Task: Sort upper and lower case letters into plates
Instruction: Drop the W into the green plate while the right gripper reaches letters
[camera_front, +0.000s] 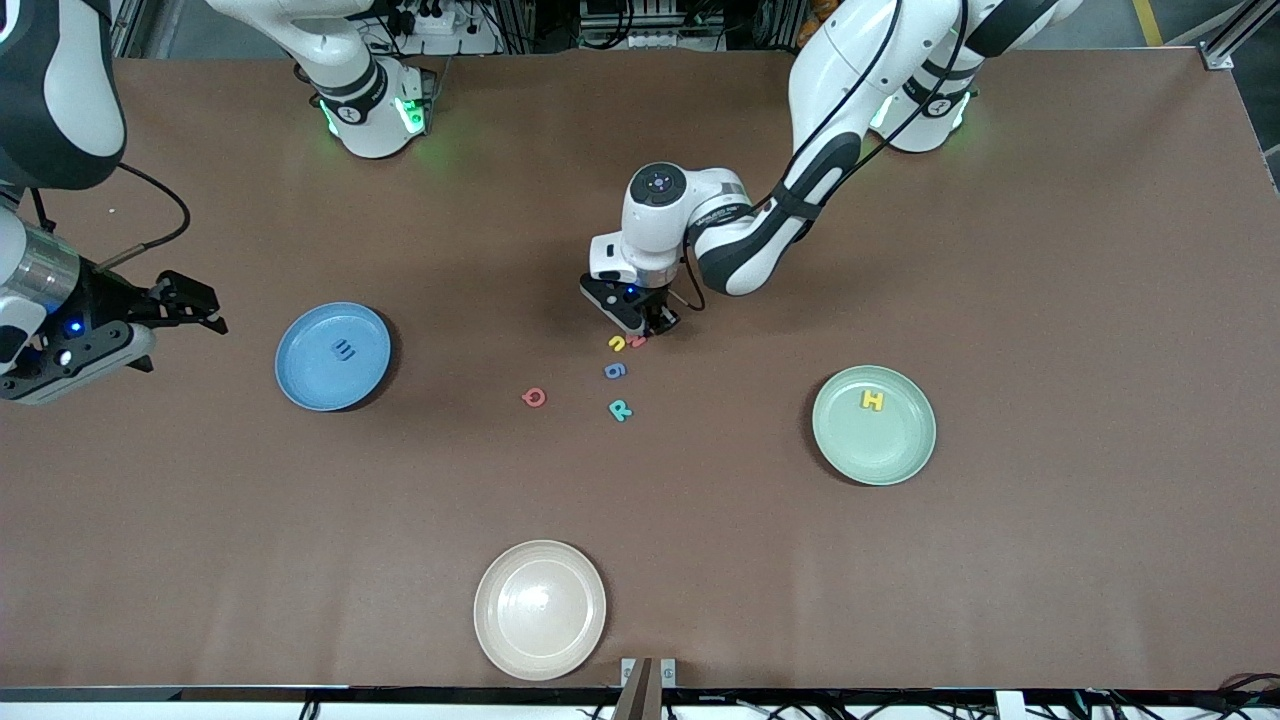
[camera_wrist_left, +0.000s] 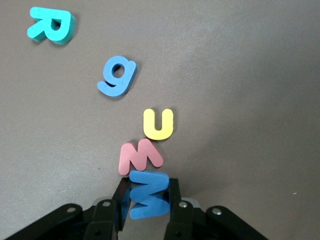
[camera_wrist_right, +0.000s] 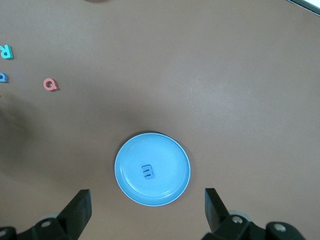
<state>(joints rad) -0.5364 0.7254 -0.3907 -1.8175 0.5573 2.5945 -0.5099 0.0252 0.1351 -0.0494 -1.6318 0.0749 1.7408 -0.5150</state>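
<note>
My left gripper (camera_front: 655, 325) is down at the table's middle, shut on a blue letter shaped like an M or W (camera_wrist_left: 147, 194). Beside it lie a pink zigzag letter (camera_wrist_left: 140, 156), a yellow u (camera_wrist_left: 158, 123), a blue g (camera_wrist_left: 117, 76) and a teal R (camera_wrist_left: 51, 25). A red Q (camera_front: 534, 397) lies toward the right arm's end. The blue plate (camera_front: 305, 375) holds a blue m (camera_front: 343, 350). The pale green plate (camera_front: 880, 450) holds a yellow H (camera_front: 873, 400). My right gripper (camera_front: 195, 305) waits open beside the blue plate (camera_wrist_right: 125, 165).
A cream-white plate (camera_front: 540, 610) sits near the table's edge closest to the front camera. The two arm bases stand along the edge farthest from it. Brown tabletop stretches between the plates.
</note>
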